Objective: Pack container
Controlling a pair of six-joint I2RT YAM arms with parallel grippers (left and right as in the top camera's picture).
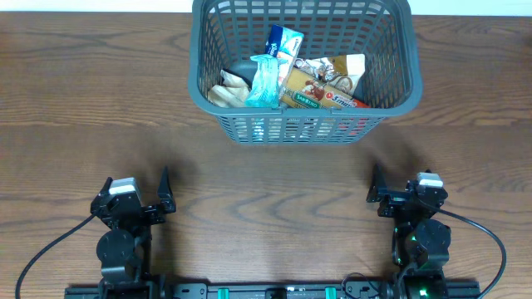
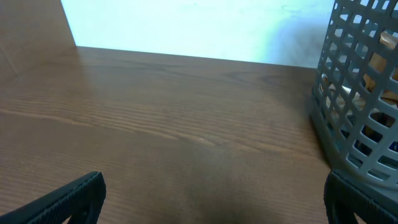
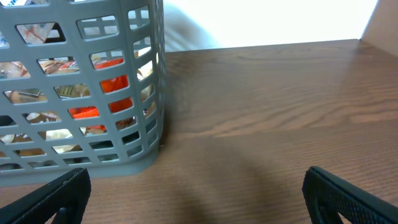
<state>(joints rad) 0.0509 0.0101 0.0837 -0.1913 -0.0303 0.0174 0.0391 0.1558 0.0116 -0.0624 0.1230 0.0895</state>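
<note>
My left pincer (image 1: 137, 191) gapes wide and empty, near left. The basket (image 1: 303, 124) sits far centre, long axis left to right, packets (image 1: 320, 83) inside. My right pincer (image 1: 405, 189), equally wide and empty, lies nearer it.

You have bright, even light on the worktop (image 1: 83, 108), with only soft shadows beside the container (image 1: 291, 129). In both wrist views the background is blown out white. The left claw's fingers (image 2: 68, 199) and the right claw's fingers (image 3: 348, 193) read dark and soft-focused.
</note>
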